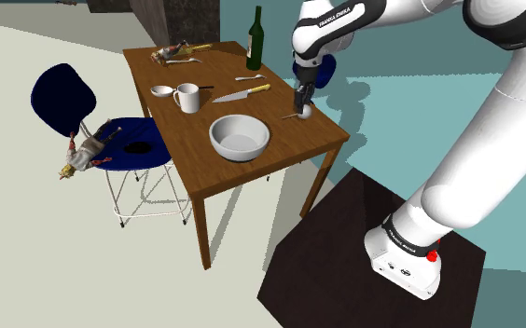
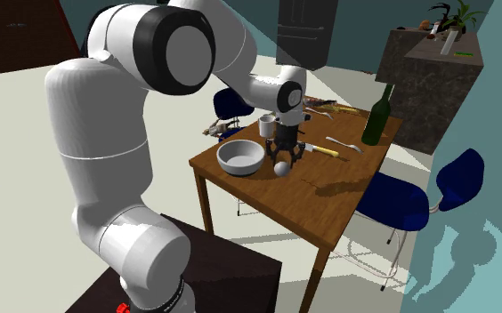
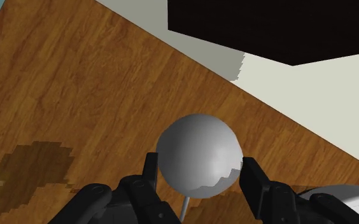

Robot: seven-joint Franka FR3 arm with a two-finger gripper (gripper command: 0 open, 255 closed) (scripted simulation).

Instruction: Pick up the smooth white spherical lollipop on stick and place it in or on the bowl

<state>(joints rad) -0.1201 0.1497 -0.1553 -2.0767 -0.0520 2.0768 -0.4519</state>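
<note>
The lollipop (image 3: 197, 156) is a smooth grey-white ball on a thin stick. My black gripper (image 3: 198, 170) is shut on it, one finger on each side of the ball and the stick running back between them. In the shoulder view the gripper (image 1: 302, 102) points down at the wooden table's right edge, with the ball (image 1: 306, 113) at its tips. The grey-white bowl (image 1: 213, 138) stands just left of it on the table. In the second exterior view the ball (image 2: 281, 168) hangs under the gripper (image 2: 285, 155), right beside the bowl (image 2: 224, 153).
On the table (image 1: 182, 140) behind the bowl stand a white mug (image 1: 188, 97), a yellow-handled knife (image 1: 242, 93), a spoon (image 1: 250, 77) and a dark bottle (image 1: 255, 39). A blue chair (image 1: 65, 93) holding a doll (image 1: 84, 154) stands at the shoulder view's left. My dark stand (image 1: 345, 252) is below the table corner.
</note>
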